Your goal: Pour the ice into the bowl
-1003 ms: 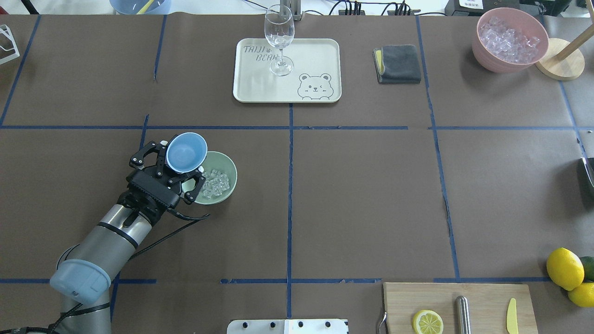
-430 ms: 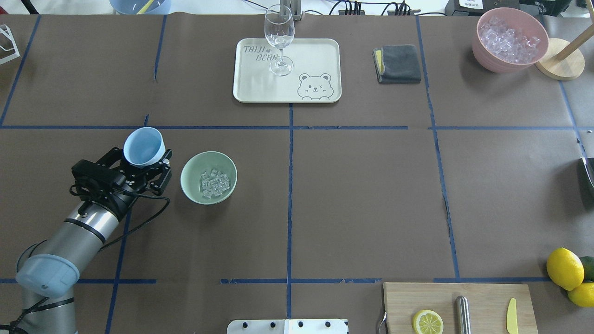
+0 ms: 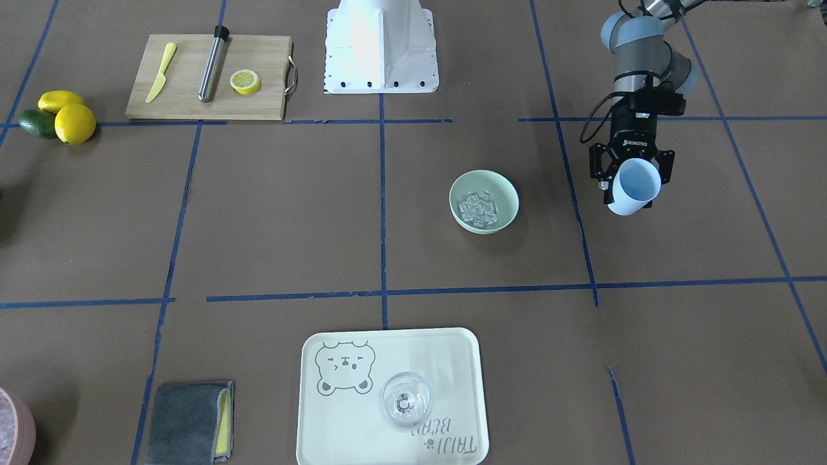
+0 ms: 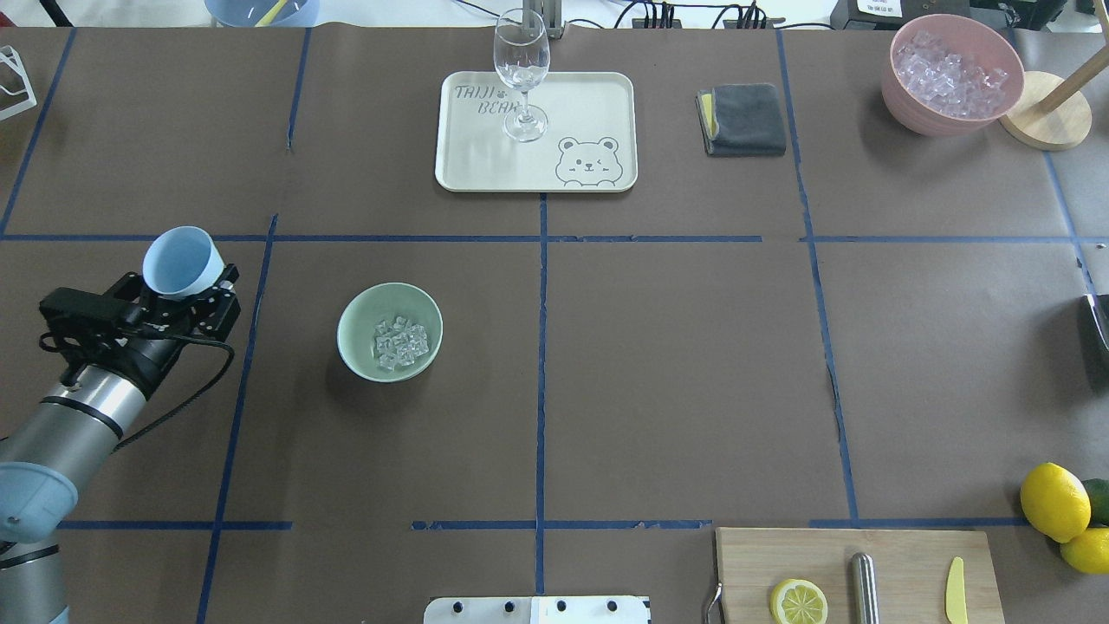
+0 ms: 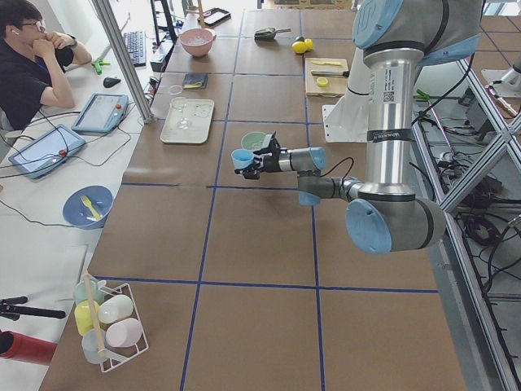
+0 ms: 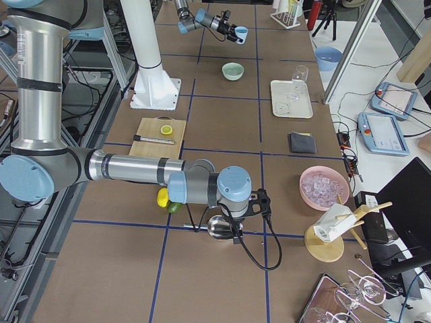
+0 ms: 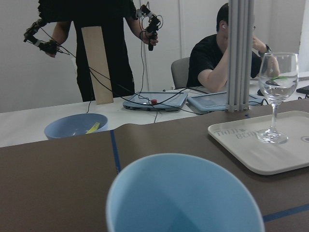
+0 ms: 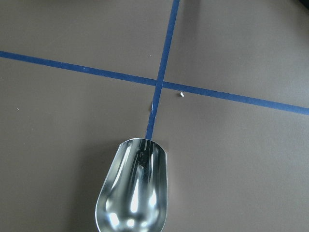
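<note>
The pale mint-green bowl stands on the brown table left of centre, with a handful of clear ice cubes in it. The bowl and the ice also show in the front-facing view. My left gripper is shut on a light blue cup, held above the table well left of the bowl, mouth up and slightly tilted. The cup's inside looks empty. My right gripper shows only in the exterior right view, by a metal scoop; I cannot tell its state.
A cream tray with a wine glass is at the back centre. A grey cloth and a pink container of ice are at the back right. A cutting board and lemons are at the front right.
My left arm has swung left, away from the bowl, carrying the blue cup and turning it from tipped over the bowl to mouth up. The ice stays in the bowl.
</note>
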`<action>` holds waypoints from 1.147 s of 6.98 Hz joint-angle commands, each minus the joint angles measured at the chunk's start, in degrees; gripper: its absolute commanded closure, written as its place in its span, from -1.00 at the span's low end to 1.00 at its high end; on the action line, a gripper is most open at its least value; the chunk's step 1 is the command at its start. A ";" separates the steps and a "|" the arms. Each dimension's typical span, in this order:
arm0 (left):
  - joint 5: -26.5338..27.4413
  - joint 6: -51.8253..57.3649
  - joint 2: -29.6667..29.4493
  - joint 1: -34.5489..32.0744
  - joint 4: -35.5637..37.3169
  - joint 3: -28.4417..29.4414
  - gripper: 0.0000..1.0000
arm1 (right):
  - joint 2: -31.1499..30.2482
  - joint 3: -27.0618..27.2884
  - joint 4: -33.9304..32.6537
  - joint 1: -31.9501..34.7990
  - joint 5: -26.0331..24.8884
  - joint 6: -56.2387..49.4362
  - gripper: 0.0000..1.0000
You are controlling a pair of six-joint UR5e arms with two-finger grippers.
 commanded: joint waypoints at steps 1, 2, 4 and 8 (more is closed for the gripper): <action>0.54 -13.67 1.91 -0.27 -0.28 6.83 1.00 | 0.00 0.06 0.09 0.00 -0.03 0.00 -1.00; 2.03 -15.22 1.48 -0.10 -0.72 10.19 1.00 | 0.00 0.15 0.09 0.00 0.06 0.00 -1.00; 3.89 -16.02 1.30 0.08 -0.73 12.84 1.00 | 0.09 0.24 0.09 0.09 0.06 0.00 -1.00; 3.54 -16.91 1.30 0.43 -0.64 14.80 1.00 | 0.26 0.24 0.09 0.09 0.06 0.00 -1.00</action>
